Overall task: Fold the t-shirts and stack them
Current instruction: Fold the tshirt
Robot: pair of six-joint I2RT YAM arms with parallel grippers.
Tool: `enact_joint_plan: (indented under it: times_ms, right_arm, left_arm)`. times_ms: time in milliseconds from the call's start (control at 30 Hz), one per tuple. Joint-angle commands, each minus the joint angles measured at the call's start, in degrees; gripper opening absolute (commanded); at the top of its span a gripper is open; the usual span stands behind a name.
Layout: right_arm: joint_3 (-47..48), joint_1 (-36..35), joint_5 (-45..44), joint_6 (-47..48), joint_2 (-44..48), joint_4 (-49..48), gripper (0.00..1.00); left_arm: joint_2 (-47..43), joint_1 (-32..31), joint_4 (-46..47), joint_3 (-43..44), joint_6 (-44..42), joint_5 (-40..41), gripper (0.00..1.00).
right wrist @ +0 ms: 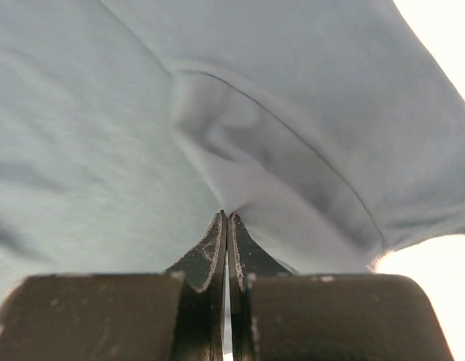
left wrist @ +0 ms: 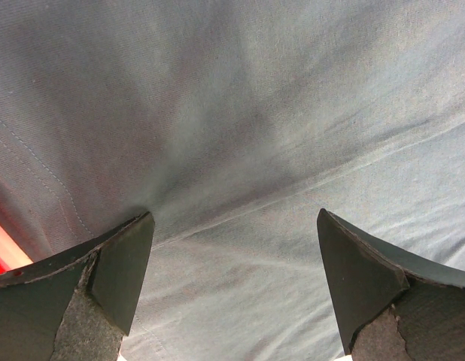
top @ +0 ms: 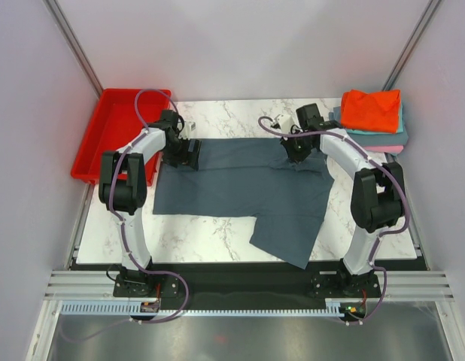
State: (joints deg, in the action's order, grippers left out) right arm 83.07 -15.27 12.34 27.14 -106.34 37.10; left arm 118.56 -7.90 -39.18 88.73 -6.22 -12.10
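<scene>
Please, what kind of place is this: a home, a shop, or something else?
Probably a robot lab cell, not a home: left arm and right arm bolted to a metal rail, plain enclosing walls, a marble-patterned table with a slate t-shirt spread on it.

spread t-shirt (top: 240, 192) centred on table (top: 187, 233), tray (top: 112, 135) at far-left corner, folded shirt stack (top: 372, 116) at far-right corner

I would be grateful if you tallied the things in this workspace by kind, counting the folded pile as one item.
slate-blue t-shirt, spread out: 1
pile of folded t-shirts: 1
red tray: 1
robot arms: 2, the left arm and the right arm
Total: 5
</scene>
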Motion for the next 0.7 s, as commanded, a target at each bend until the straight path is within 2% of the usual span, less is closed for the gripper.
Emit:
enact_joint_plan:
  times_ms: [0,100,267,333,467,667]
  right_arm:
    - [6.6,-0.3,12.8,-0.2,-0.8,13.3,0.03]
    - [9.4,-0.4,17.3,0.0,-5.6,20.8,0.04]
    - [9.7,-0.4,22.1,-0.2,-7.6,23.5,0.04]
    - [9.8,-0.3,21.1,-0.5,-7.1,23.9,0.06]
    - [8.5,0.5,14.9,-0.3,-5.4,20.9,0.00]
    - [8.8,2.7,13.5,-2.1,-5.8,18.4,0.00]
  left_arm:
    - [-1.5,-0.3,-0.1,0.0,0.9,0.5,0.97]
    - [-1.5,-0.3,-0.1,0.0,0.9,0.5,0.97]
    - [-1.7,-0.3,-0.1,-0.2,0.8,0.9,0.97]
    - [-1.7,-0.3,0.1,-0.3,0.7,1.0,0.97]
    - [-1.2,-0.4,0.1,0.0,0.9,0.8,0.97]
    - [-1.1,-0.5,0.0,0.4,0.8,1.1,0.97]
